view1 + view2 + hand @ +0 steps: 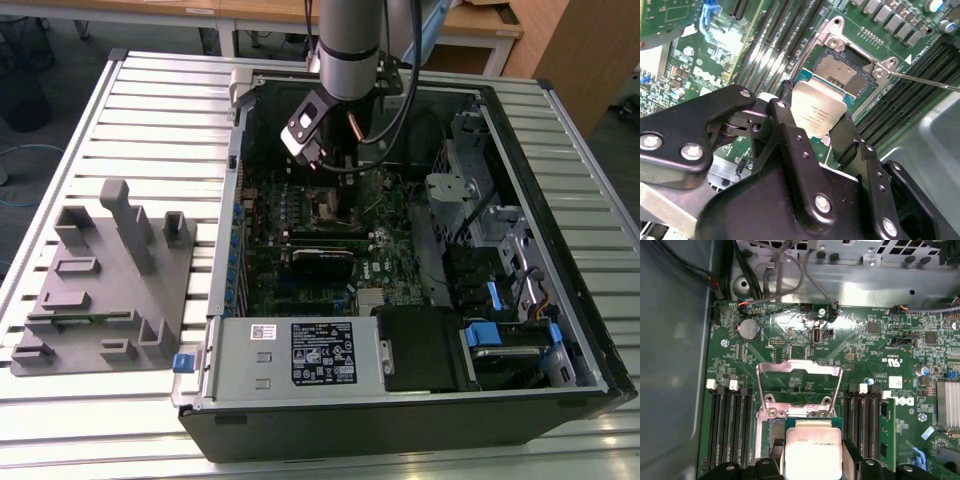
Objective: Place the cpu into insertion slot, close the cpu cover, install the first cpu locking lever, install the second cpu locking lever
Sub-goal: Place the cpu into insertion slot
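Cpu: held flat between the two black fingers, silver-grey top facing the wrist cameras. The gripper is clamped on its two opposite edges, one finger on each side.

Insertion slot: directly past the fingertips, brownish-gold contact field uncovered. In the second wrist view the cpu's far edge overlaps the slot's near rim. Cannot tell whether chip and socket touch.

Cpu cover: swung open, standing up from the far side of the slot, beyond the cpu as seen from the gripper. Green board shows through its square window.

Thin metal lever rod: sticks out from the slot's far corner, away from the gripper and clear of the cover.

Memory slots: long black rows flanking the socket on both sides of the fingers.

Motherboard: green, lying under the gripper. Coin battery sits further out, past the open cover.

Exterior view: the arm reaches down into the open computer case, gripper low over the board. The case lies on a slatted table. A grey fixture tray sits well off from the gripper, outside the case on the exterior view's left.
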